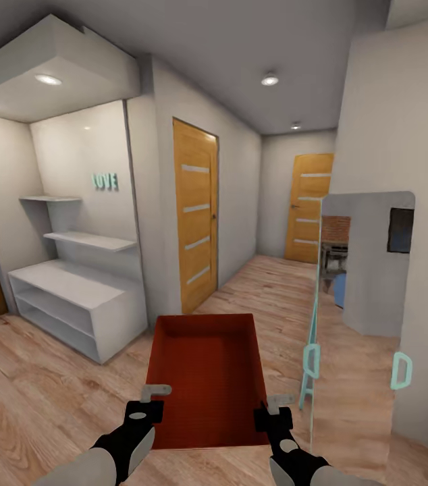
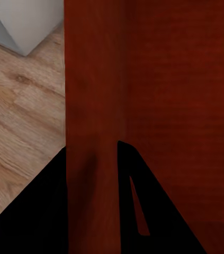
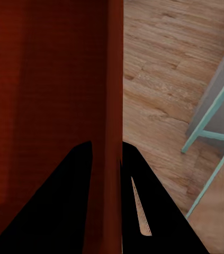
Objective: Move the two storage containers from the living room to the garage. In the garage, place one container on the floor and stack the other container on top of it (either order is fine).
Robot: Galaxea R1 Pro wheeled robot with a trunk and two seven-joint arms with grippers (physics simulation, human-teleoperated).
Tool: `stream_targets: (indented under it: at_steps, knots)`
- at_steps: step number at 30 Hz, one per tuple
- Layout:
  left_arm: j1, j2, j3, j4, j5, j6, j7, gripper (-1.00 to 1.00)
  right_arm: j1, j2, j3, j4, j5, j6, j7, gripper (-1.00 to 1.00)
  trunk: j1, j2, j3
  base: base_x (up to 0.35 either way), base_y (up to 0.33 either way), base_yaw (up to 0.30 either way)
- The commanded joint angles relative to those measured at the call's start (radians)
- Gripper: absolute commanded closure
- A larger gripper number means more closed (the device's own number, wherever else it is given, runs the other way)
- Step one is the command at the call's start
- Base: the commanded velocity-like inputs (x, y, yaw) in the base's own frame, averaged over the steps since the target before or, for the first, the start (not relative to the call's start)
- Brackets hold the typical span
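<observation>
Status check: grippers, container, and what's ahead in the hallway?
Left gripper and right gripper clamped on side walls of storage container. Container carried level, empty. Teal-framed mirror panel close on right; wood floor ahead.

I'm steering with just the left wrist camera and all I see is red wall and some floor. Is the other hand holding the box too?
Observer: Yes. The right gripper pinches the box's right wall, one finger each side.
Operator: Anything inside the box?
Observer: No, the head view shows its bottom bare.
Operator: What's ahead of me?
Observer: A hallway with a wooden door on the left and another door at the far end.
Operator: Anything close on my right?
Observer: A mirror panel with a teal frame stands beside the box.
</observation>
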Motion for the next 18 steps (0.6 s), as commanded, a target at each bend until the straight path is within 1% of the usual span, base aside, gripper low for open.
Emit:
stream_targets:
  at_steps: [1, 5, 18]
  knots:
    - [-0.001, -0.004, 0.028, -0.011, 0.053, 0.002, -0.011, 1.00, 0.000, 0.001, 0.013, 0.000, 0.003, 0.002, 0.005, 1.00, 0.001, -0.001, -0.002, 0.321, 0.104, -0.258]
    - [-0.001, -0.004, 0.028, -0.012, 0.053, 0.002, -0.011, 1.00, 0.000, 0.001, 0.013, 0.000, 0.003, 0.002, 0.005, 1.00, 0.001, -0.001, -0.002, 0.321, 0.104, -0.121]
    - [-0.001, -0.004, 0.028, -0.012, 0.053, 0.001, -0.011, 1.00, 0.000, 0.001, 0.013, 0.000, 0.003, 0.002, 0.005, 1.00, 0.001, -0.001, -0.002, 0.321, 0.104, -0.009]
